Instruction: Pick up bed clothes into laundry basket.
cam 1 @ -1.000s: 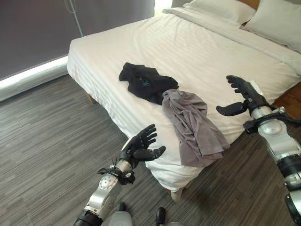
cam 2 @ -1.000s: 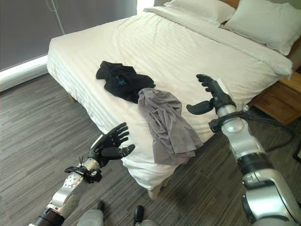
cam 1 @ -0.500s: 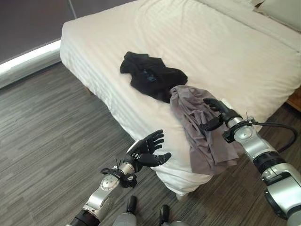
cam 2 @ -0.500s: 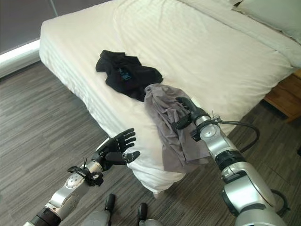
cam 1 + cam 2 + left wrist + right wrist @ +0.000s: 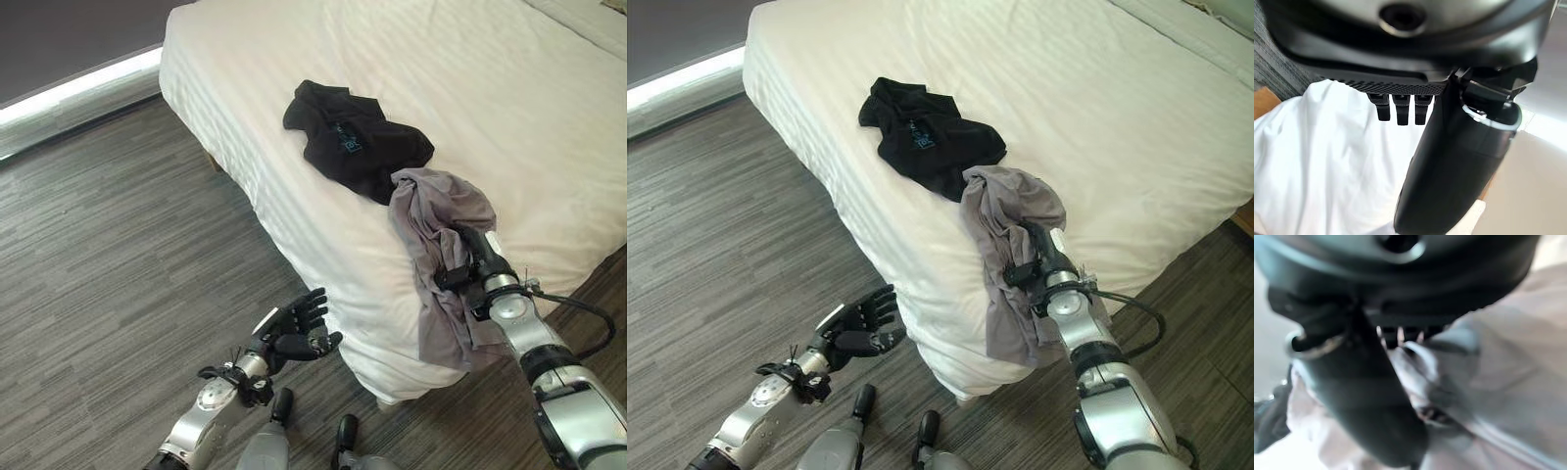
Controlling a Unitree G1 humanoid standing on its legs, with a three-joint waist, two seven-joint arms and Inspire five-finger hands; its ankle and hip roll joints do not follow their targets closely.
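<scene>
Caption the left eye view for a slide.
Right hand about to grip grey garment at bed edge.

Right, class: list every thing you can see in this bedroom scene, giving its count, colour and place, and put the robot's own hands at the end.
bed: one, white striped sheet, filling the upper right, its corner nearest the robot.
black garment: one, black, crumpled on the bed near its left edge, touching the grey garment.
grey garment: one, grey, bunched at the bed's near corner and hanging down over the edge.
floor: one, grey wood-look planks, left of and in front of the bed.
wall base: one pale lit strip, far left beyond the floor.
left hand: one, dark, fingers relaxed, holding nothing, over the floor beside the bed corner.
right hand: one, dark, pressed into the grey garment with cloth gathered round its fingers.
</scene>
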